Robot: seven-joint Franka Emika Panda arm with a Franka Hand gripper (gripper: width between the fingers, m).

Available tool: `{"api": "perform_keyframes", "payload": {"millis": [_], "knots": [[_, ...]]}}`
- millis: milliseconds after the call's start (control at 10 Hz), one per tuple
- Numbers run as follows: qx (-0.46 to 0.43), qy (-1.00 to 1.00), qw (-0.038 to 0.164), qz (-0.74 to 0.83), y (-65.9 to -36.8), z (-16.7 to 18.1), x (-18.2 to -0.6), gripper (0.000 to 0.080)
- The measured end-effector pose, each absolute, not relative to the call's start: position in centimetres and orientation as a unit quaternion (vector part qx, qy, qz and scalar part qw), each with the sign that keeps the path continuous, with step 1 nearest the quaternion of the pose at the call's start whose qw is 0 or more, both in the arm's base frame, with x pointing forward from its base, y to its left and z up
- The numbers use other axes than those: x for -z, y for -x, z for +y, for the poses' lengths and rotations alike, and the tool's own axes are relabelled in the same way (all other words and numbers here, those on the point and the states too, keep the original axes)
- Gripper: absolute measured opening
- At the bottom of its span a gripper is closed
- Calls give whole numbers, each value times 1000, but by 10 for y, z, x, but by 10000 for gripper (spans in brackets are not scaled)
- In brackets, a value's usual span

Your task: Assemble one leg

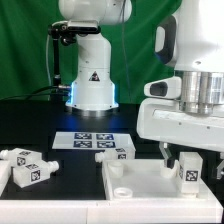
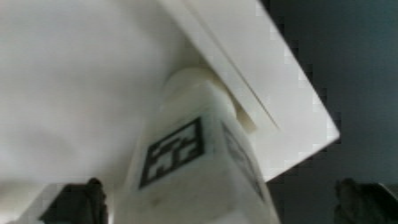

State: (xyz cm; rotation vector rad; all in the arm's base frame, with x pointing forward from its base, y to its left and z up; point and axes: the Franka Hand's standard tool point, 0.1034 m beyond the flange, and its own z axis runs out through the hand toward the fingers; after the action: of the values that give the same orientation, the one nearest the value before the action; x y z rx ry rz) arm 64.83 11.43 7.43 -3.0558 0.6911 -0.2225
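A white leg [image 1: 188, 172] with a black-and-white tag stands upright at the near corner of the large white rimmed panel [image 1: 135, 185], on the exterior view's right. My gripper [image 1: 190, 160] straddles it from above. In the wrist view the leg [image 2: 187, 150] runs down to the panel's corner [image 2: 107, 90]. The dark fingertips [image 2: 75, 202] stand on either side of the leg. One is close to it and the other has a clear dark gap, so the gripper [image 2: 222, 208] is open. The leg's peg end is hidden.
Two loose legs [image 1: 28, 168] lie on the exterior view's left, and another leg [image 1: 117, 152] lies by the marker board [image 1: 85, 140]. The arm's white base [image 1: 92, 85] stands behind, with a cable at its side.
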Motion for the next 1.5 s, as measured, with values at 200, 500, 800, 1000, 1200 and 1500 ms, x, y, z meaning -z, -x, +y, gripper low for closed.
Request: {"api": "perform_keyframes", "payload": {"millis": [200, 500, 800, 1000, 1200, 1500], "knots": [[74, 993, -7, 95, -652, 106, -78, 649], [73, 991, -7, 115, -652, 106, -77, 601], [73, 978, 0, 193, -652, 106, -77, 284], [72, 964, 4, 258, -651, 105, -76, 284], [64, 914, 4, 402, -647, 103, -75, 284], [34, 769, 23, 638, -643, 100, -74, 284]]}}
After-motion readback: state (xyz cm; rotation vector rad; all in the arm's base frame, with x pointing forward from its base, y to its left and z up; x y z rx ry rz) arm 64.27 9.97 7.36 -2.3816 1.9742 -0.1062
